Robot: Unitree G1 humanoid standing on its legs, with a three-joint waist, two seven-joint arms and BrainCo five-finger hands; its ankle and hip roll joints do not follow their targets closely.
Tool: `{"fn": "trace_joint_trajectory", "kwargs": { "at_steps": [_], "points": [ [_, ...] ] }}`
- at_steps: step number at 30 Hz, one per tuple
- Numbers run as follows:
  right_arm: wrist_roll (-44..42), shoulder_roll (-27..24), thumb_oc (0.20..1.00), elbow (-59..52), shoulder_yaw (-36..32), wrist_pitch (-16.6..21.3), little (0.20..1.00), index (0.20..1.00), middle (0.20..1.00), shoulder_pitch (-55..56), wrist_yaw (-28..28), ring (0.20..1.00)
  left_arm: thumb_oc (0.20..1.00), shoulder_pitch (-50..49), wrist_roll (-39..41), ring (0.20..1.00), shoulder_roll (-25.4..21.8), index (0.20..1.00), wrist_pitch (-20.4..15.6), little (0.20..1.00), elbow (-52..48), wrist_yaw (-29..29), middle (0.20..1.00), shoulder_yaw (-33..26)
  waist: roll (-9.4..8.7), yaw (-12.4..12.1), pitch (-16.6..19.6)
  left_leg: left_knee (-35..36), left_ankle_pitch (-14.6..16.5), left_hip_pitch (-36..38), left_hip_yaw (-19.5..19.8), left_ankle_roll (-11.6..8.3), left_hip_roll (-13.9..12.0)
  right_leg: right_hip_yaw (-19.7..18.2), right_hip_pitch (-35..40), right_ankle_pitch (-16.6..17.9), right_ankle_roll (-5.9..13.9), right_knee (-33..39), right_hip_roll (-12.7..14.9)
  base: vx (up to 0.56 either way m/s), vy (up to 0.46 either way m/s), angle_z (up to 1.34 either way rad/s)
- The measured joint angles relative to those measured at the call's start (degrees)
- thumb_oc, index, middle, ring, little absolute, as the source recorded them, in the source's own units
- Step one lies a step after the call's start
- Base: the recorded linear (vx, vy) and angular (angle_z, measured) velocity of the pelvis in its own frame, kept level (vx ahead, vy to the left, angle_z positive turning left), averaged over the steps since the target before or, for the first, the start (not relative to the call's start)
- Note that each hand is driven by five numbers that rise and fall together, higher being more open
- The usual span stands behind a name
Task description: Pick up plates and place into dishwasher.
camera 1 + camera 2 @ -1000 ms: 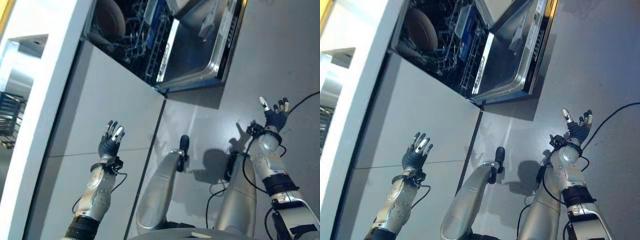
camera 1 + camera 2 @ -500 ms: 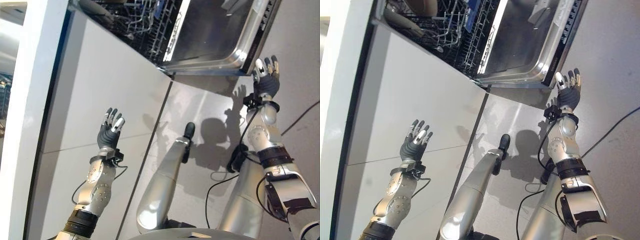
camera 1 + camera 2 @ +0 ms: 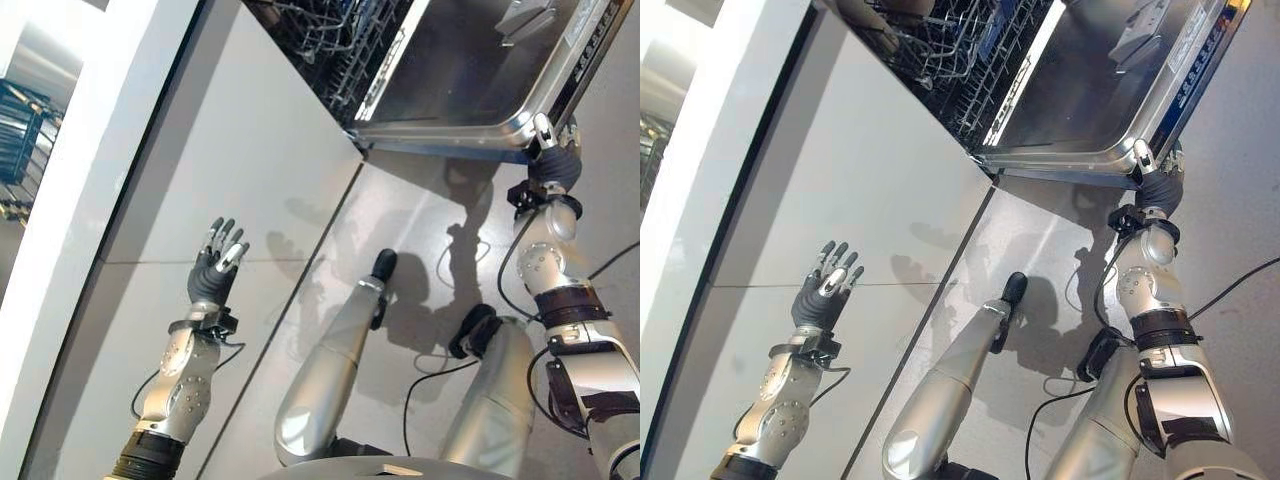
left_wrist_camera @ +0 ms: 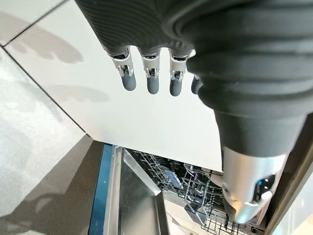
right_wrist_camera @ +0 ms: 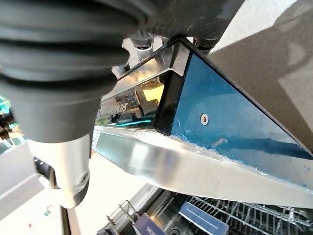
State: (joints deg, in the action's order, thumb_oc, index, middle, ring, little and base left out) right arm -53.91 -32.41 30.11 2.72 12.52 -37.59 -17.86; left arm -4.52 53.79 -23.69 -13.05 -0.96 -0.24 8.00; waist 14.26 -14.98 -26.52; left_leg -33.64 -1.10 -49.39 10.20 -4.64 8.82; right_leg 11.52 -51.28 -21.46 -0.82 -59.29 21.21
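A: Steel dishwasher door hangs open. Where's your right robot hand?
B: At the door's front corner, finger state unclear. My left robot hand is spread, empty. I see no plates.

At the lower left of the frame, the left arm is a rounded silver-grey shell pocked with small dark dots, with a black band at its lower end. The left hand wears a dark ribbed cover, and its silver fingers have dark tips. At the right edge, the right arm is the same silver-grey with black bands, and the right hand has the same dark cover.
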Motion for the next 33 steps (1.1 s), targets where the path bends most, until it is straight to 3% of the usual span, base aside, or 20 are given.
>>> {"fn": "trace_joint_trajectory", "kwargs": {
  "at_steps": [11,15,19,24,27,30,33],
  "points": [
    [-2.0,-0.24,1.0,-1.35,-0.05,-1.08,1.0,1.0,1.0,3.77,0.19,1.0,1.0,-2.33,2.17,1.0,0.05,1.0,1.64,1.0,-0.12,-4.63,1.0,-4.87,0.0,-1.32,0.0,2.52,-0.18,5.09,3.06,0.13,-0.56,6.43,7.9,-0.62,-0.45,3.28,1.07,0.01,-0.056,0.08],
    [-2.54,1.1,1.0,-2.49,-0.03,-1.97,1.0,1.0,1.0,7.17,0.29,1.0,1.0,-1.95,2.15,1.0,-0.01,1.0,2.66,1.0,-0.13,-4.98,1.0,-6.18,-0.3,-2.06,-0.21,7.06,-0.91,12.13,6.28,-1.18,-1.49,12.04,17.61,-0.62,-0.2,8.04,0.69,0.04,-0.153,0.23],
    [-2.52,3.43,1.0,-7.03,0.1,-2.9,1.0,1.0,1.0,9.95,0.71,1.0,1.0,-1.67,2.03,1.0,-0.11,1.0,3.06,1.0,-0.17,-4.87,1.0,-9.82,-1.15,-3.32,-0.81,11.84,-1.59,20.13,7.57,-1.18,-2.22,15.21,26.79,-0.37,0.71,12.57,-0.04,0.12,-0.126,0.22],
    [-2.52,5.61,1.0,-13.34,0.3,-5.43,1.0,1.0,1.0,9.95,2.81,1.0,1.0,-0.08,0.89,1.0,-0.19,1.0,7.29,1.0,-0.2,-4.75,1.0,-11.79,-1.71,-5.92,-0.59,16.0,-2.11,28.23,10.31,-2.06,-2.78,20.37,38.54,0.15,2.45,19.02,-1.45,0.17,-0.091,0.35],
    [-2.5,7.85,1.0,-16.65,0.44,-5.84,1.0,1.0,1.0,9.62,4.24,1.0,1.0,0.41,-0.21,1.0,-0.23,1.0,9.25,1.0,-0.24,-4.66,1.0,-12.29,-3.61,-8.3,0.72,18.42,-1.85,32.55,11.58,-1.84,-2.43,21.92,44.89,0.3,4.04,23.3,-2.04,0.23,-0.098,0.51],
    [-2.15,10.71,1.0,-22.37,2.16,-5.91,1.0,1.0,1.0,9.23,7.19,1.0,1.0,0.08,-3.42,1.0,-0.46,1.0,11.74,1.0,-0.59,-5.17,1.0,-12.18,-6.27,-8.78,3.62,19.7,-2.02,34.99,12.52,-1.16,-1.94,20.08,50.39,0.66,5.22,28.77,-4.0,0.19,-0.078,0.73],
    [-0.6,13.66,1.0,-27.81,5.58,-5.77,1.0,1.0,1.0,6.39,10.06,1.0,1.0,-0.6,-5.47,1.0,-0.48,1.0,13.95,1.0,-0.59,-5.17,1.0,-11.74,-9.2,-10.8,7.42,20.38,-1.14,38.01,12.04,-0.1,-1.71,18.86,56.14,1.67,7.02,35.26,-5.99,0.08,-0.108,0.31]
  ]
}}
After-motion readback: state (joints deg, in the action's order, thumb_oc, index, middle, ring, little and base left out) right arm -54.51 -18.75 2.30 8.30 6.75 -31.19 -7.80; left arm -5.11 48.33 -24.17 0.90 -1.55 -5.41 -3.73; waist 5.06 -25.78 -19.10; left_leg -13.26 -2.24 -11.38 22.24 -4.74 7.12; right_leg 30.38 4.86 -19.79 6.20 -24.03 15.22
